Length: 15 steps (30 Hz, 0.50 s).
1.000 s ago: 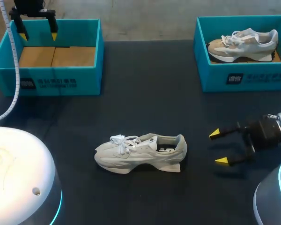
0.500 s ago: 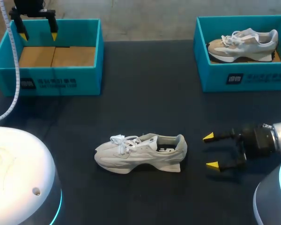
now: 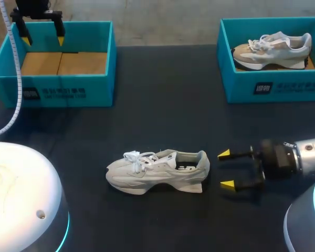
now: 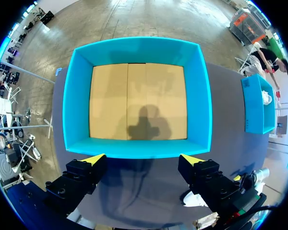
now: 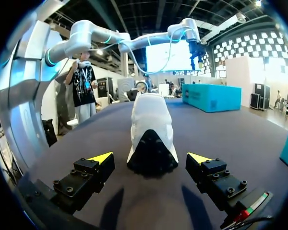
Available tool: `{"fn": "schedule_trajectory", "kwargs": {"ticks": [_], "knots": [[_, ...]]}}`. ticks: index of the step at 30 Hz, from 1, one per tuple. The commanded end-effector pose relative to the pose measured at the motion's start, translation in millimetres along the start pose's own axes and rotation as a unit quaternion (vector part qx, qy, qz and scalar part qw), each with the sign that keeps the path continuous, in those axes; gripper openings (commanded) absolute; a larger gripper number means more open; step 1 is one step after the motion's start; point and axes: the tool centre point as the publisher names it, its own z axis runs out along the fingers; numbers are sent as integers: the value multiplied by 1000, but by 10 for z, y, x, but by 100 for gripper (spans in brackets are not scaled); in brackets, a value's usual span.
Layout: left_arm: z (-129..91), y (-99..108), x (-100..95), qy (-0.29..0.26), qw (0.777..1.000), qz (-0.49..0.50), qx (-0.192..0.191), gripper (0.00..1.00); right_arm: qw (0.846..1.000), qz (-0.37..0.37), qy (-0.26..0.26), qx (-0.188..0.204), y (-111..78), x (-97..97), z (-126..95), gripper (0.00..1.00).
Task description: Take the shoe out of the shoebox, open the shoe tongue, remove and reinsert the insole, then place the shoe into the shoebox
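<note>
1. Dark table is seen with the shoe upright near its middle, outside the empty shoebox.
2. The shoe's long axis is laid left to right, toe pointed left, heel towards the right gripper.
3. Its jaws are apart just beside the heel; the tongue step is judged in hand, so the heel must first be enclosed.
4. The left gripper is held over the shoebox, jaws apart too.
</note>
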Motion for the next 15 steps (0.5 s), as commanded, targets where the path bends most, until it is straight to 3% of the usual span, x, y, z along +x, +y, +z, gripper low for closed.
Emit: {"fn": "schedule_trajectory", "kwargs": {"ticks": [1,15], "knots": [[0,1,0,0,1000,0,0,100,1000,-3,0,-1,9,-38,181,100],[0,1,0,0,1000,0,0,100,1000,-7,-3,-9,53,-27,553,100]]}}
